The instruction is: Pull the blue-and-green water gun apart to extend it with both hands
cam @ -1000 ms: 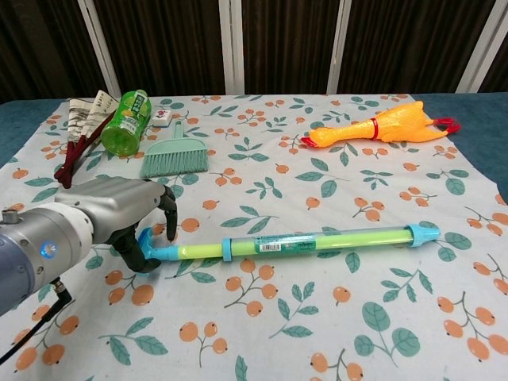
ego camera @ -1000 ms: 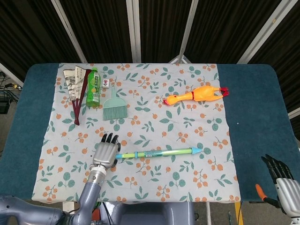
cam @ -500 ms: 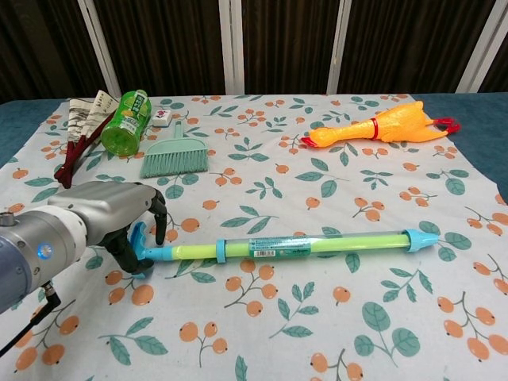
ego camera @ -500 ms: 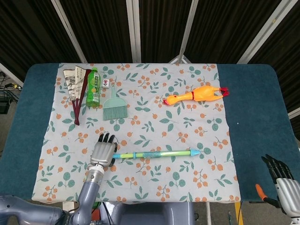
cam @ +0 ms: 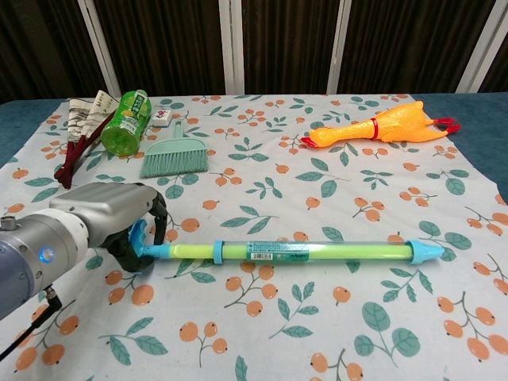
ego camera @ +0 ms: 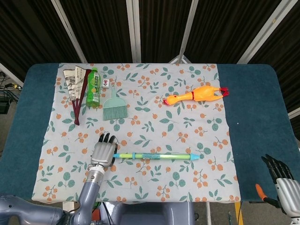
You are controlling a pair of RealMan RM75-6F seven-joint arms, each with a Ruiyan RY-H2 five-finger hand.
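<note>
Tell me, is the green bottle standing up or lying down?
Lying down. The green plastic bottle rests on its side on the flowery cloth, cap pointing away toward the table's far edge.

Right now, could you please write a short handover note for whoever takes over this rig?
Left hand: fingers curled around the handle end of the water gun.
Right hand: off the table's right edge, holding nothing, fingers apart.
Water gun: lies flat on the flowered cloth, tip pointing right.
Done: left hand is on the handle.
Left: bring the right hand to the tip end, grip it, pull the two ends apart.
</note>
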